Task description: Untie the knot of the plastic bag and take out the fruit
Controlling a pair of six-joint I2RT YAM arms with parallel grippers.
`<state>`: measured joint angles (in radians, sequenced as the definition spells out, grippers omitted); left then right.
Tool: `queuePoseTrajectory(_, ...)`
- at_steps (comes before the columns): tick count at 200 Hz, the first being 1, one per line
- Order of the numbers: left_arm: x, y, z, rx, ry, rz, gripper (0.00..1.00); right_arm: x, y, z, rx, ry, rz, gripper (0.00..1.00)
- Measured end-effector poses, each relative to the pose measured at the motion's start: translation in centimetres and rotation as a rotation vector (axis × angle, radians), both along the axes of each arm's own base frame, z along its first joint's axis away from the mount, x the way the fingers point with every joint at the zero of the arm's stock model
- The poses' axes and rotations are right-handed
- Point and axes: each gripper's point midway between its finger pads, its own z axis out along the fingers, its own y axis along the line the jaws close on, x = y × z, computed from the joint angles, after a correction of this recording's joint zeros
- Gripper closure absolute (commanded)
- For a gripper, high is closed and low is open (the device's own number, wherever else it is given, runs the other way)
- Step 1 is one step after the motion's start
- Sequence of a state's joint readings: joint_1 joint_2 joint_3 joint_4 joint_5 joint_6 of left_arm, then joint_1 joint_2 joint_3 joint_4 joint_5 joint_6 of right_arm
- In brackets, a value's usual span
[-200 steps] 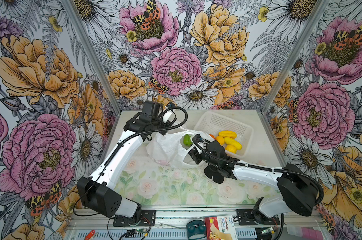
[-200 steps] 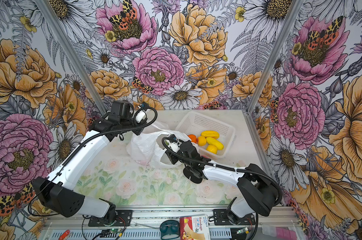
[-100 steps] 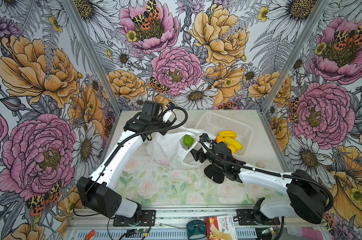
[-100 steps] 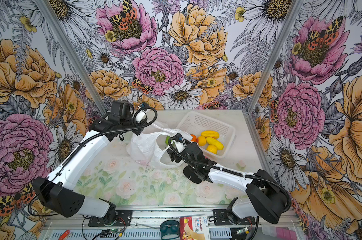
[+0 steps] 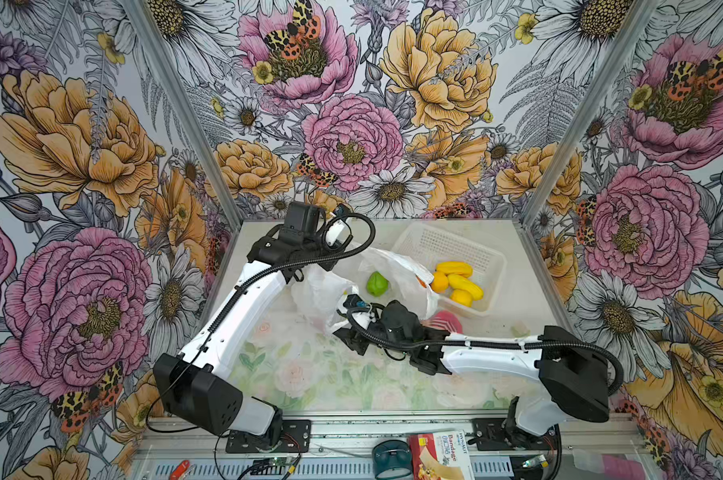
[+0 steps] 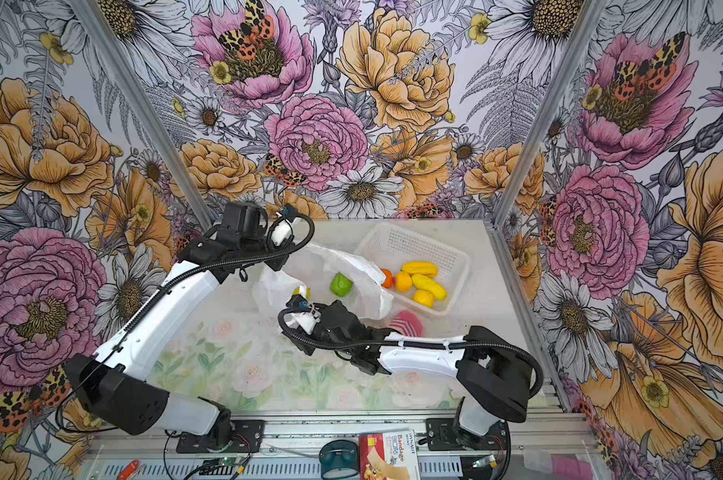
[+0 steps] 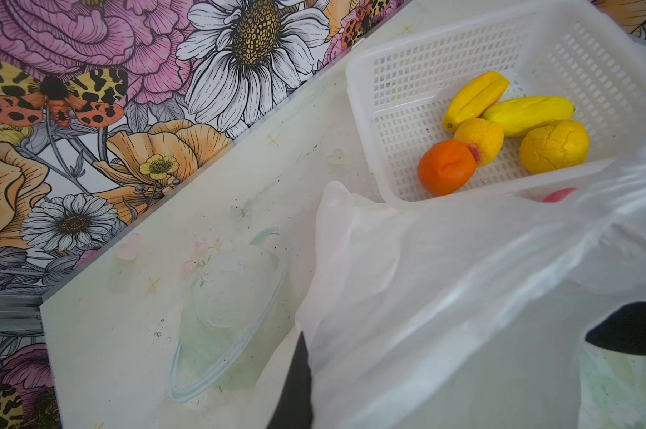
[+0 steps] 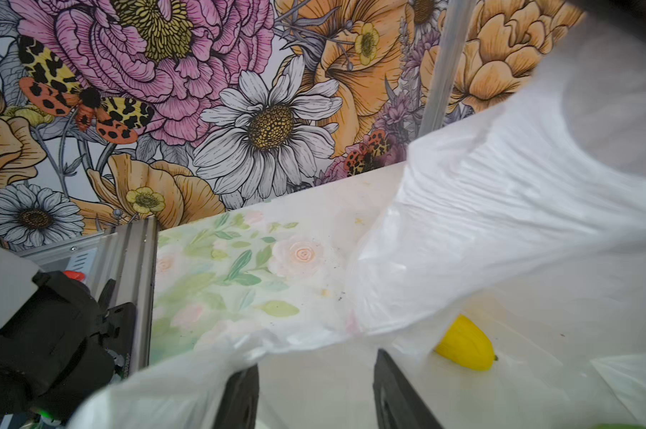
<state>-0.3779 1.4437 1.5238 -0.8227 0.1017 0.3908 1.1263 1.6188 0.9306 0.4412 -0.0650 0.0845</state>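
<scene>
The white plastic bag (image 5: 324,293) lies open-mouthed at mid-table, and no knot shows on it. My left gripper (image 5: 303,272) is shut on the bag's far-left rim; in the left wrist view one black finger (image 7: 295,386) shows beside the film (image 7: 444,297). Inside the bag lie a green fruit (image 5: 377,284) and a yellow fruit (image 6: 299,291), which also shows in the right wrist view (image 8: 466,349). My right gripper (image 5: 345,332) sits at the bag's near rim. Its jaws stand apart (image 8: 314,397) with film draped over the fingertips (image 8: 241,397) and nothing solid between them.
A white perforated basket (image 5: 447,245) at the back right holds an orange fruit (image 7: 445,167) and several yellow ones (image 5: 455,269). A pink-striped doll (image 5: 445,322) lies in front of the basket, beside my right forearm. Walls enclose the table on three sides.
My right gripper has drawn back left and toward the front, from beside the green fruit to the bag's near rim. The doll now shows. The left arm has held still.
</scene>
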Motion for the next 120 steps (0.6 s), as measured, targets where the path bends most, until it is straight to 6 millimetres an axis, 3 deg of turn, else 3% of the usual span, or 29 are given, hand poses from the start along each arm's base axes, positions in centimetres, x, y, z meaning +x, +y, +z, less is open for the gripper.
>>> queuePoseTrajectory(22,0.0,0.0,0.0,0.0,0.0,-0.001,1.0,-1.8,2.1,-1.0,-0.035,-0.007,0.056,0.52)
queuePoseTrajectory(53,-0.1,-0.3,0.0,-0.002,0.001,-0.009,1.0,-3.4,3.3,-1.7,-0.067,-0.003,0.105,0.53)
queuePoseTrajectory(102,-0.3,-0.6,0.0,-0.002,0.0,-0.017,1.0,-3.2,5.6,-0.4,-0.033,0.015,0.125,0.57)
queuePoseTrajectory(120,-0.3,-0.7,0.0,-0.002,0.0,-0.019,1.0,-2.8,6.2,-0.7,-0.038,0.036,0.11,0.5)
